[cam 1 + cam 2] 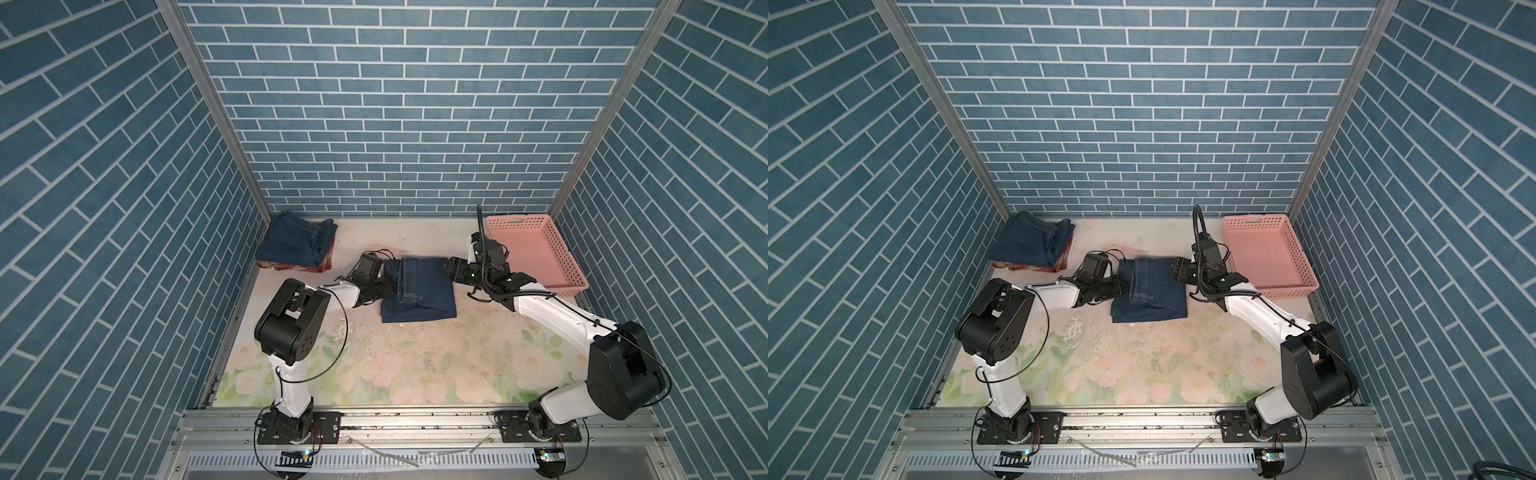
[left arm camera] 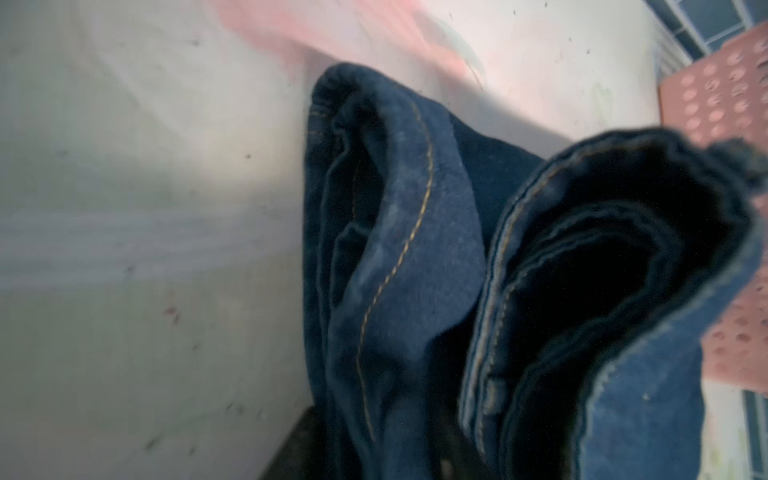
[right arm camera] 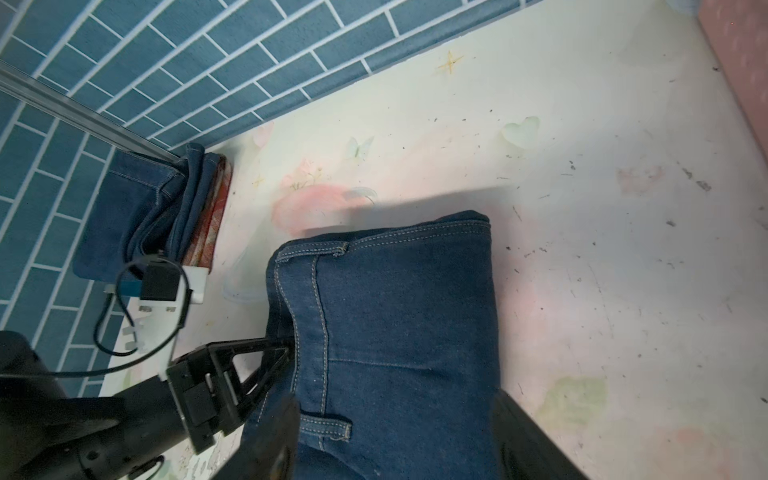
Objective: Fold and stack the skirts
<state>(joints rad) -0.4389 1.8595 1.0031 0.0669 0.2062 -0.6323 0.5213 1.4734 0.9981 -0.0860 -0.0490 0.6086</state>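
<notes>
Right wrist view: right jaws part open above the denim skirt (image 3: 407, 332); left jaws, cannot tell.

Open table (image 1: 415, 365) up front; basket (image 1: 536, 257) and skirt stack (image 1: 291, 245) behind.

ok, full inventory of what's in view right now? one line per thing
centre denim skirt: 1, dark blue, folded, mid-table between the two hands
stacked denim skirt: 1, dark blue, folded, far-left corner, on top of the plaid skirt
plaid skirt: 1, rust-red and cream, bottom of that corner stack
basket: 1, pink, perforated, far right, nothing visible inside
table: 1, pale floral cover
walls: 3, blue brick pattern, back and both sides
left hand: 1, black, at the centre denim skirt's left edge
right hand: 1, black, jaws apart, at its right edge
</notes>
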